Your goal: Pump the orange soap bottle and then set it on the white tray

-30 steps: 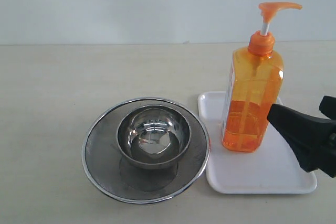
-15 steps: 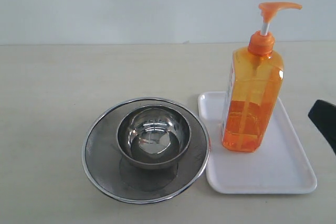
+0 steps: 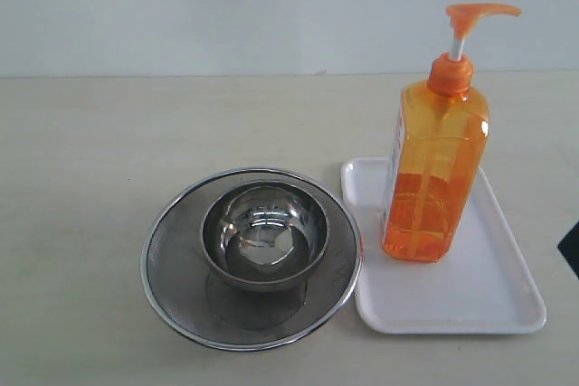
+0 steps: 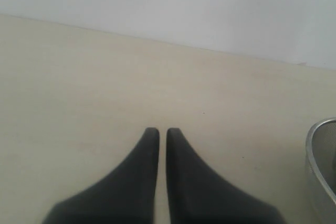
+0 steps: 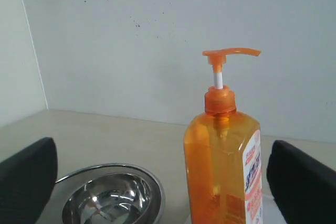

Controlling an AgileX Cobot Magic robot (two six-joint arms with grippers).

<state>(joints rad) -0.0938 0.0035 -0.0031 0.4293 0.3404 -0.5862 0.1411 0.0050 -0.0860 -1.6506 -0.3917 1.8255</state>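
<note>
The orange soap bottle (image 3: 434, 169) stands upright on the white tray (image 3: 470, 300), at the tray's far left part, with its pump head raised. In the right wrist view the bottle (image 5: 220, 166) is ahead of my right gripper (image 5: 160, 150), which is open and wide, touching nothing. Only a black corner of one of its fingers (image 3: 573, 258) shows at the right edge of the exterior view, apart from the tray. My left gripper (image 4: 163, 132) is shut with nothing in it, over bare table, and does not show in the exterior view.
A round steel mesh strainer (image 3: 172, 268) holding a steel bowl (image 3: 262, 232) sits just left of the tray, their rims almost touching. The strainer's rim (image 4: 320, 166) shows beside my left gripper. A pale wall runs behind the beige table.
My right gripper has drawn back to the right, away from the bottle, almost out of the exterior view. The bottle and tray have not moved.
</note>
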